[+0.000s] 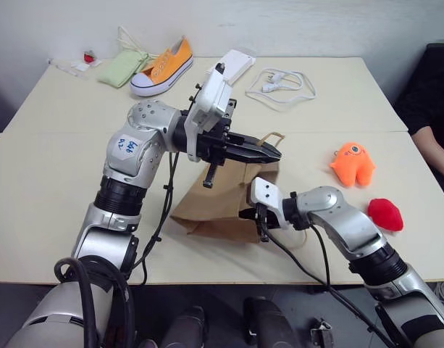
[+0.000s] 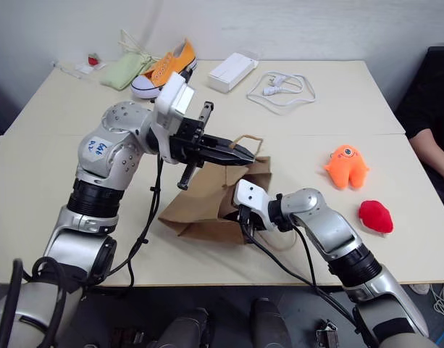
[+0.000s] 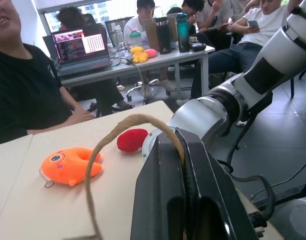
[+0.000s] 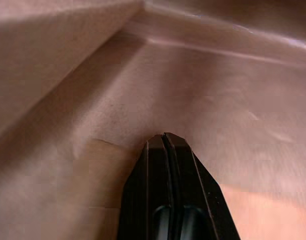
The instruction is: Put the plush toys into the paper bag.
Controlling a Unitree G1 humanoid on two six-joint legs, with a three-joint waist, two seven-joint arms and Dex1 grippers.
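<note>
The brown paper bag (image 1: 211, 206) lies crumpled at the middle of the table, its mouth turned towards my right arm. My left gripper (image 1: 272, 153) is above it, shut on the bag's twisted cord handle (image 3: 124, 126), which loops over the fingers. Pointing into the bag's mouth, my right gripper (image 4: 164, 136) is shut, with its tips against the brown paper. No paper shows between its fingers. The orange one-eyed plush toy (image 1: 352, 164) and the smaller red plush toy (image 1: 385, 214) lie on the table to the right of the bag, apart from both grippers.
Along the far edge lie an orange sneaker (image 1: 162, 67), a pale green pouch (image 1: 122, 67), a white box (image 1: 233, 65) and a coiled white cable (image 1: 283, 85). A person's arm (image 1: 432, 141) rests at the table's right edge. Several people sit at another table across the room.
</note>
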